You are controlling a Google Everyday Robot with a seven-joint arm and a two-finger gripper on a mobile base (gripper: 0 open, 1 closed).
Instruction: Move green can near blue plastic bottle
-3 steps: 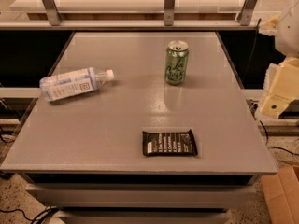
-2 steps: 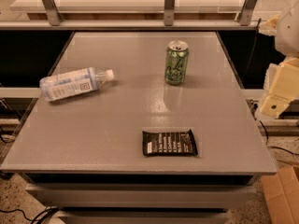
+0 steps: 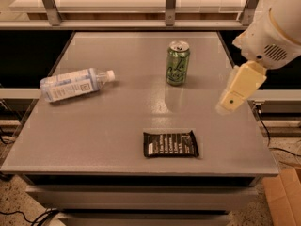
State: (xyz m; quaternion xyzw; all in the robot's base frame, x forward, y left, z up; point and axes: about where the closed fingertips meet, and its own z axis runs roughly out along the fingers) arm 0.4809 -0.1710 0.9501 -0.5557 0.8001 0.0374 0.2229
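Observation:
The green can (image 3: 178, 63) stands upright on the grey table (image 3: 108, 140), at the back right of the middle. The blue plastic bottle (image 3: 75, 84) lies on its side at the table's left, white cap pointing right toward the can. My gripper (image 3: 226, 103) hangs from the white arm (image 3: 273, 32) at the right, above the table's right side. It is to the right of the can, a little nearer the front, and apart from it. It holds nothing that I can see.
A flat black snack bar wrapper (image 3: 170, 144) lies near the table's front edge. A metal rail with posts (image 3: 171, 4) runs behind the table. A cardboard box (image 3: 284, 197) stands on the floor at the lower right.
The arm and gripper have moved left, from beyond the table's right edge to above its right side, closer to the can. The can, the bottle and the wrapper have not moved.

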